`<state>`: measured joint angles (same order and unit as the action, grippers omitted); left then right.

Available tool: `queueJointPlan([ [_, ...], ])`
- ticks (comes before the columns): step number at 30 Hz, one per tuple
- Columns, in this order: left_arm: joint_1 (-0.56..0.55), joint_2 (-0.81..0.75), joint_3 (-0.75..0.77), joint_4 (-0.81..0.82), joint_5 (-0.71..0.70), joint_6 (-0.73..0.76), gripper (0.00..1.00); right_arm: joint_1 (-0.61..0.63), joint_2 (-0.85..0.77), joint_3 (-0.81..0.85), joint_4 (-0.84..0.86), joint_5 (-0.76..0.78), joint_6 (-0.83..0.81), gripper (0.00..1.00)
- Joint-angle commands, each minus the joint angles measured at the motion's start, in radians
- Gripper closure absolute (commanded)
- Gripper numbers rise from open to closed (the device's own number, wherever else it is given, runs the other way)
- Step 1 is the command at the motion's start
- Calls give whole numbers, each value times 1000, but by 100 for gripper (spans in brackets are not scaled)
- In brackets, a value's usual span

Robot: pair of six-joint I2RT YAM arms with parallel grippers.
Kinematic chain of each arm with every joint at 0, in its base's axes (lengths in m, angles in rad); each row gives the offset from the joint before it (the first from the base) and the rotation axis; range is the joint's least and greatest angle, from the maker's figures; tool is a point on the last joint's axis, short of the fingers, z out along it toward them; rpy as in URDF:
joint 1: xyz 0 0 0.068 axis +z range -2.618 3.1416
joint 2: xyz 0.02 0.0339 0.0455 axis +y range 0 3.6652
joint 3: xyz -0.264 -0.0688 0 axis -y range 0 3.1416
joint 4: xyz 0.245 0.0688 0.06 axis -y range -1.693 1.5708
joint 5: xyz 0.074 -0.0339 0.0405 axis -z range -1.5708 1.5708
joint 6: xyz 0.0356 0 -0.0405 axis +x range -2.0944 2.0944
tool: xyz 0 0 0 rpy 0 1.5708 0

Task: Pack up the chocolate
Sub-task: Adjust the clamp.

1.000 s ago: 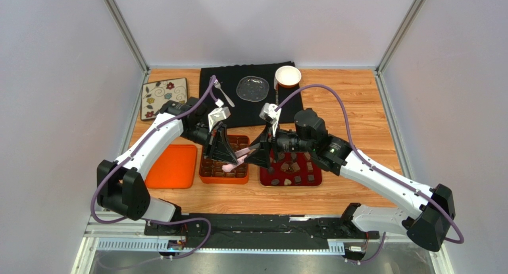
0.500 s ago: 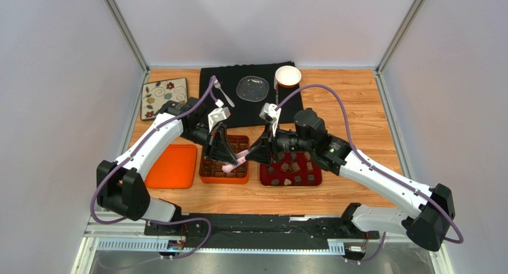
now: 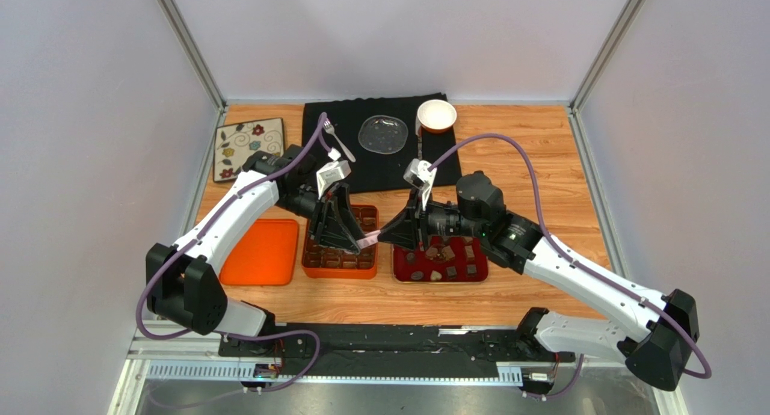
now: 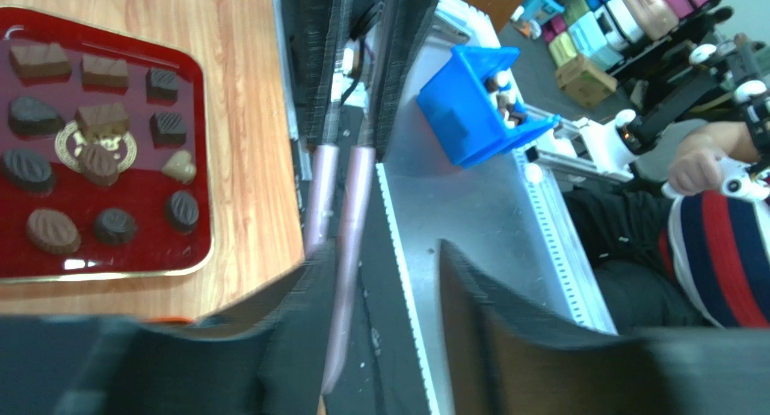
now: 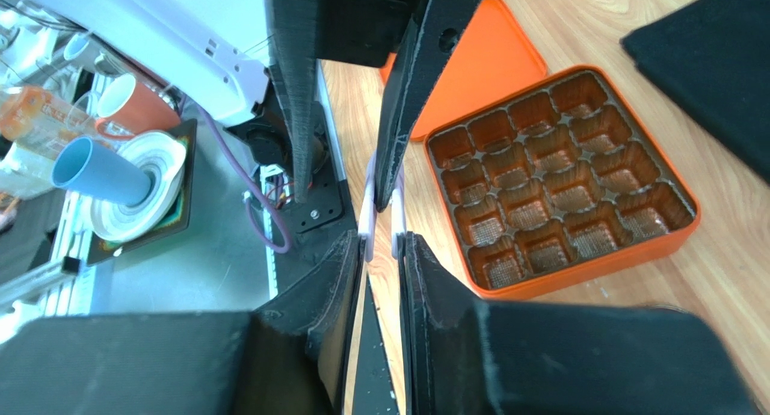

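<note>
My right gripper is pinched on the slim pink tongs. My left gripper stands half open, gripping nothing. The small brown chocolates lie on the glossy red tray, just right of the orange compartment box. I judge them light, smooth and easily marked, so nip each gently across its sides.

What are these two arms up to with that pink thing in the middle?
Two robot arms meet over the table with pink tongs between them. The right tool is clamped on the tongs, while the left tool has its jaws apart around them, so it looks like a handover. The chocolates lie on the red tray. The orange box beside it shows only empty compartments, and its lid lies to the left.
</note>
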<state>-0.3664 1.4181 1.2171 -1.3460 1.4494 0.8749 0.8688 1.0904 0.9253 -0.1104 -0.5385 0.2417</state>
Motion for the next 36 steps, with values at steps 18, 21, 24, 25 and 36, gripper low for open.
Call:
queueJointPlan([
  [18,40,-301,-106,576,-750,-734,2,-7,-235,-72,-215,412,27,100],
  [21,99,-262,-74,469,-652,-708,2,-7,-181,-48,-259,521,42,100],
  [24,188,-225,-47,404,-568,-697,2,-7,-129,-28,-291,629,53,100],
  [25,242,-232,-66,409,-558,-689,2,-7,-120,-17,-301,646,65,100],
  [36,403,-346,-122,328,-662,-622,1,-11,18,61,-348,859,200,100],
])
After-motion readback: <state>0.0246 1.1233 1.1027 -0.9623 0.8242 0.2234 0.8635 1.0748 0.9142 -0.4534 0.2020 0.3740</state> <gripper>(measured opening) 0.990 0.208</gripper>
